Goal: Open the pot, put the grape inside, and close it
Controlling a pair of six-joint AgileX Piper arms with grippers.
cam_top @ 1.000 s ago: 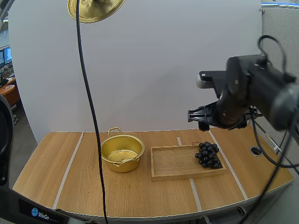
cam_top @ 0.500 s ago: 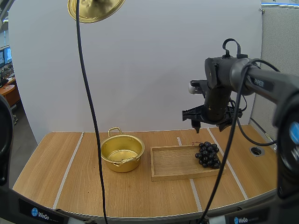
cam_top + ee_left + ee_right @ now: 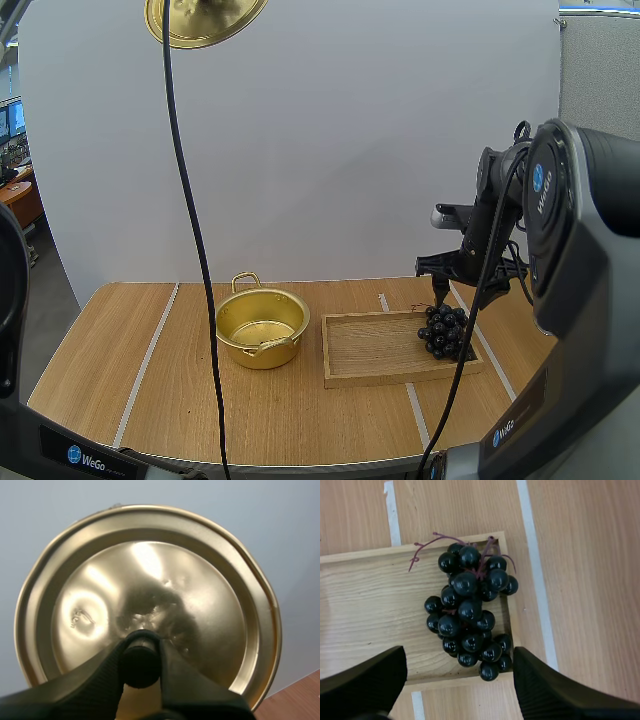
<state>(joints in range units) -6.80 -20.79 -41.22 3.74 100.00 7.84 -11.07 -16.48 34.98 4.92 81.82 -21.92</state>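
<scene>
High view: lidless round golden metal pot (image 3: pixel 262 328) on wooden counter (image 3: pixel 130 370); bunch of dark grapes (image 3: pixel 445 332) at right end of shallow wooden tray (image 3: pixel 380 378), right gripper (image 3: pixel 440 291) just above. "WeGo" (image 3: pixel 92 461) legible on base.

Left wrist view: left gripper (image 3: pixel 141 655) clamped on black knob (image 3: pixel 141 666) of round golden lid (image 3: pixel 150 580).

Right wrist view: fingers (image 3: pixel 365 680) apart, straddling the bunch. Judged step: grape pick-up. Next: descend, close, carry to pot.

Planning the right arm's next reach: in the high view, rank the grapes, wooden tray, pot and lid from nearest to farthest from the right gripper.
From the right gripper:
1. grapes, just below it, at the tray's right end.
2. wooden tray, under the grapes, stretching left.
3. pot, open, left of the tray.
4. lid, held high at the far left.
</scene>
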